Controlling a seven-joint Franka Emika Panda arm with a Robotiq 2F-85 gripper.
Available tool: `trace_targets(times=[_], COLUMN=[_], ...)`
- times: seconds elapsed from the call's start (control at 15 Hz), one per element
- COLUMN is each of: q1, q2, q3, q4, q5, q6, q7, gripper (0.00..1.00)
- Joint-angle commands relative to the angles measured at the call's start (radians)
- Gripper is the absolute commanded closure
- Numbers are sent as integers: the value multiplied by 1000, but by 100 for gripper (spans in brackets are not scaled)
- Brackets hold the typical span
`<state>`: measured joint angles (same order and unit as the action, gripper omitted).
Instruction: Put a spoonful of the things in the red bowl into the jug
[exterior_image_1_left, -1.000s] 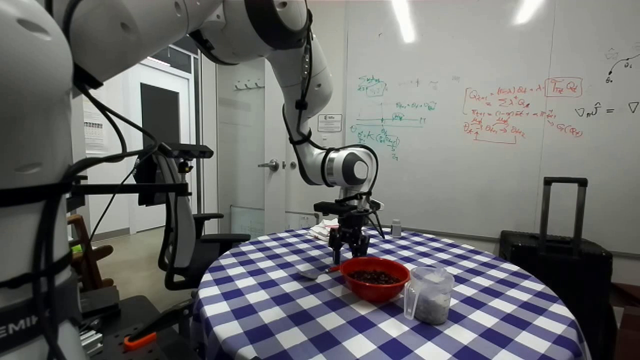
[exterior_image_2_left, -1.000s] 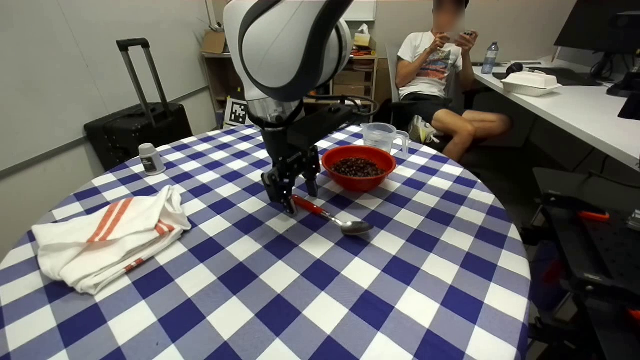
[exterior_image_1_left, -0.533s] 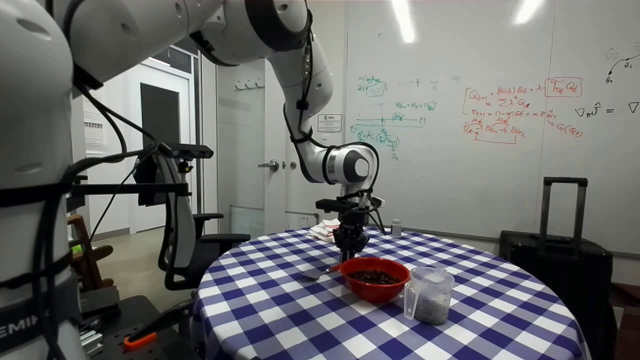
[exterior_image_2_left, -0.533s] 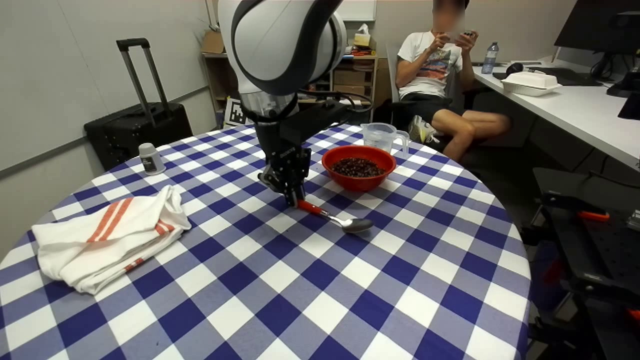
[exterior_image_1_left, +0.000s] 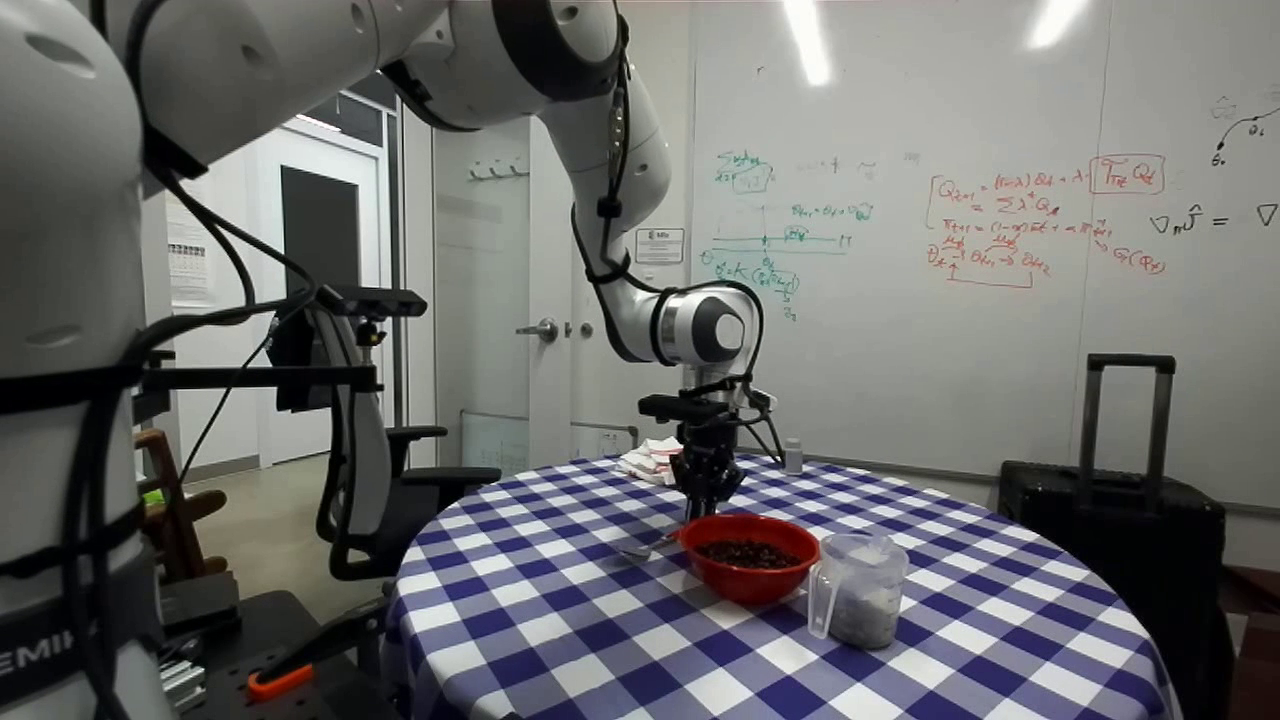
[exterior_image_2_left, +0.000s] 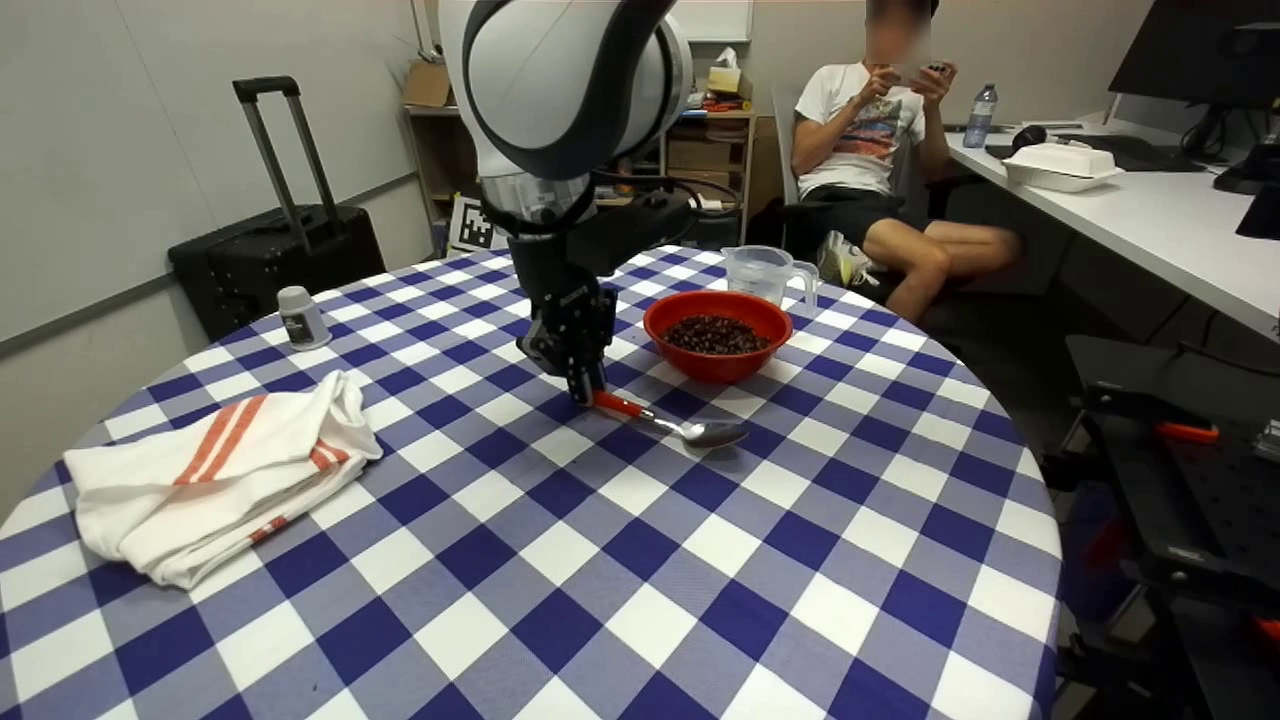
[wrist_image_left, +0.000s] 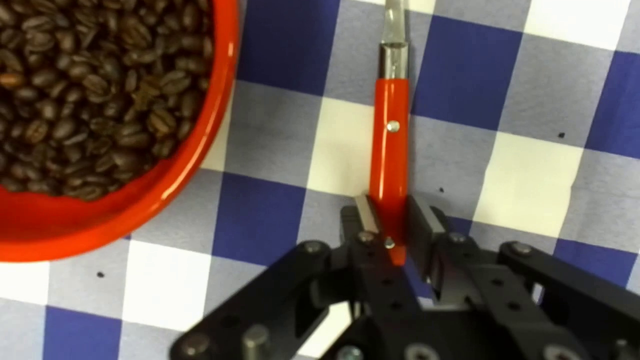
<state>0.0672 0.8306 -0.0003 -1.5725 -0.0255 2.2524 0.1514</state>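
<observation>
My gripper (wrist_image_left: 389, 212) is shut on the red handle of a spoon (wrist_image_left: 390, 150), near the handle's end. In an exterior view the spoon's metal head (exterior_image_2_left: 712, 435) has a shadow just below it, so it looks slightly raised from the cloth. The red bowl (wrist_image_left: 224, 75) stands beside the gripper (exterior_image_2_left: 592, 393), full of dark coffee beans (wrist_image_left: 100, 100). Past the bowl is the clear jug (exterior_image_1_left: 868, 600), upright with its handle on one side. Whether the grey look in its lower part is contents or cloth showing through, I cannot tell. The jug is outside the wrist view.
A blue-and-white checked cloth (exterior_image_2_left: 640, 600) covers the round table. A folded white towel with red stripes (exterior_image_2_left: 215, 470) and a small grey-capped container (exterior_image_2_left: 303, 320) lie away from the bowl. A person (exterior_image_2_left: 865, 130) sits behind the table.
The jaws have closed from open onto the spoon handle. Since then gripper and spoon have risen a little, and the spoon has shifted slightly toward the bowl. Bowl and jug stay put.
</observation>
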Motion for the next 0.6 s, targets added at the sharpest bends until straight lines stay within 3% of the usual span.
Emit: trace_targets(times=[0.0,0.53], q1=[-30,-89], q2=[-44,-174], q3=[26,65], q4=[11,30], q5=[13,111], q6=[-45,-58], q7=[-108,-184], gripper=[94,94])
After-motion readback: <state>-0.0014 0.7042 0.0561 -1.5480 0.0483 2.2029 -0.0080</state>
